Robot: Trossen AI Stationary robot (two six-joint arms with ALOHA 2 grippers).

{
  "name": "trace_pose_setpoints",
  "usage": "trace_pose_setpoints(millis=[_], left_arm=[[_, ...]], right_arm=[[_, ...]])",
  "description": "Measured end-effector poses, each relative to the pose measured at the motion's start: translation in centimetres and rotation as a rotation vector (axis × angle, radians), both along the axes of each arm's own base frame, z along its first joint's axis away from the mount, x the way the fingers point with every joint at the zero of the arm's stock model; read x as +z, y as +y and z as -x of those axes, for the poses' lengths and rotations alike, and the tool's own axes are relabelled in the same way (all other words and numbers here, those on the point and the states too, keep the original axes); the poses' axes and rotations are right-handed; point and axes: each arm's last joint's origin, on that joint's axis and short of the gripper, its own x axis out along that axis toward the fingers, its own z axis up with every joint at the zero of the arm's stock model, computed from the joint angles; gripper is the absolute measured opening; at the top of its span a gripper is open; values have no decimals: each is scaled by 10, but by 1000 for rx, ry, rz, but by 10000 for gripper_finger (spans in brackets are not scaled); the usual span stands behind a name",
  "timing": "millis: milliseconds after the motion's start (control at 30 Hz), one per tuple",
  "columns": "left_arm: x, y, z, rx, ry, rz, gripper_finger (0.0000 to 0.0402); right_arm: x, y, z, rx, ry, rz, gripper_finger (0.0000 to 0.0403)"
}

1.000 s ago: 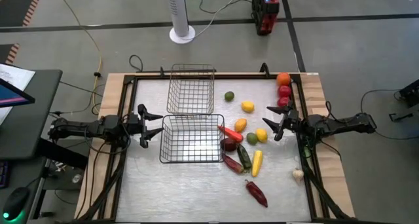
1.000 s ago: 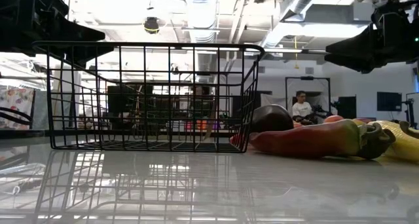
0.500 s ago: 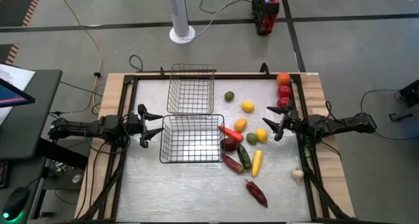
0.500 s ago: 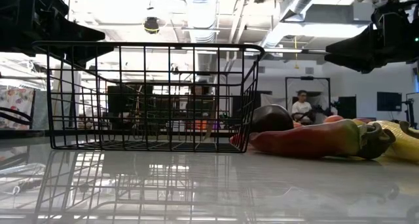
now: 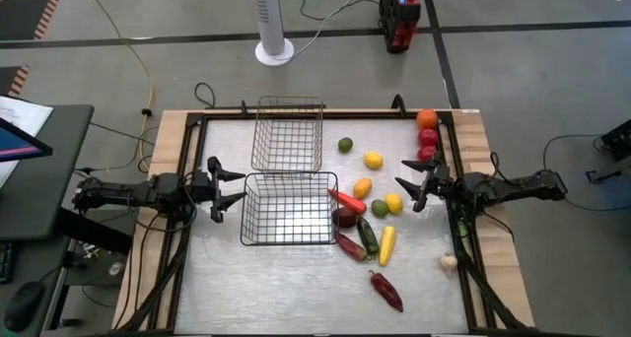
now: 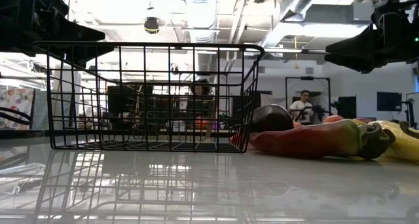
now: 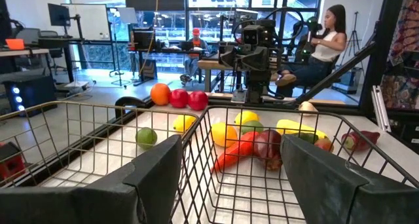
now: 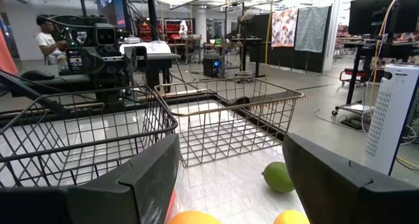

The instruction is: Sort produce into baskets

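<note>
While the produce (image 5: 367, 204) lies heaped on the table beside the dark basket (image 5: 288, 210), nothing is held: the right gripper (image 5: 413, 191), jaws spread, is placed just beyond it, nearer than the spread left gripper (image 5: 231, 189). Both wrist views show the lime (image 8: 279, 177) past the fingers.

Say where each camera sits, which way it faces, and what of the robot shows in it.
High view: overhead, straight down on the table; both arms, left gripper, right gripper, jaws open.
Low view: table height, level through the darker basket; arms' undersides at the upper corners.
Left wrist view: faces across the baskets to the produce; own open jaws frame it.
Right wrist view: faces the silvery basket; own jaws.
Shared: each wrist view shows the opposite arm beyond.
</note>
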Motion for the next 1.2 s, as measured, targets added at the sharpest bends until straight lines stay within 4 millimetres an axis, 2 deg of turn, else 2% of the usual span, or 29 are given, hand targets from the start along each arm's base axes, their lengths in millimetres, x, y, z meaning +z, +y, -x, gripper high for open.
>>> trace_pose_setpoints(millis=[433,600,833,1200], left_arm=[[0,0,0,0,-1,0,249],[7,0,1,6,-60,-55,249],[7,0,1,-2,-80,37,249],[6,0,1,0,-66,9,249]], right_arm=[[0,0,0,0,0,0,301],[0,0,0,0,0,0,301],[0,0,0,0,-1,0,301],[0,0,0,0,-3,-1,301]])
